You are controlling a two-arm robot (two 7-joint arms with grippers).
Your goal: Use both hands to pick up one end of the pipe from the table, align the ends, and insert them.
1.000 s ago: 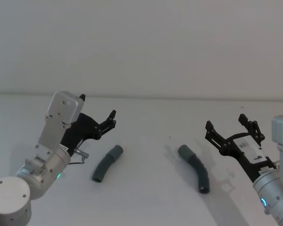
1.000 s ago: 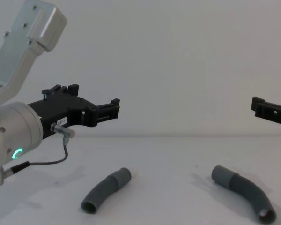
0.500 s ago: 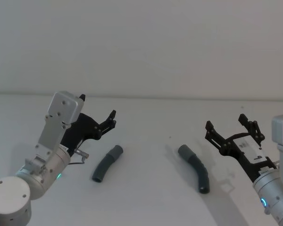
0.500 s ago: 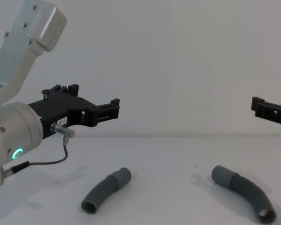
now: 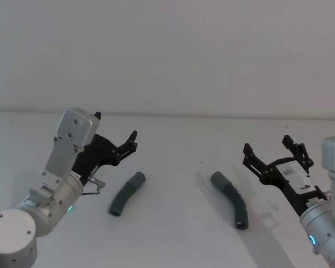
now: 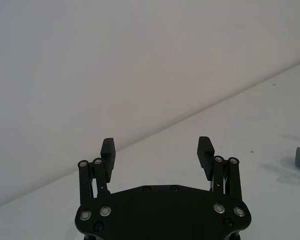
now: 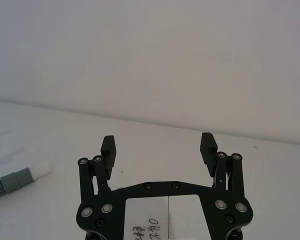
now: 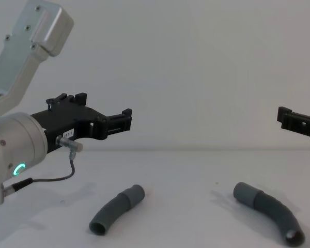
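Fingers spread, black plastic left gripper (image 5: 116, 127) and right gripper (image 5: 267, 144) hang near curved dark-grey left hose piece (image 5: 124, 195) and right hose piece (image 5: 233, 196): probably light, bendy, best gripped at each smooth cuff (image 5: 137, 180).

site: lab-like test bench | evidence: bare white table (image 5: 173, 234), blank wall (image 5: 167, 56)

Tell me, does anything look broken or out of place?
Nothing stands out. The left pipe piece and right pipe piece lie apart on the table, seemingly undamaged. The left hand and right hand hover open, touching neither.
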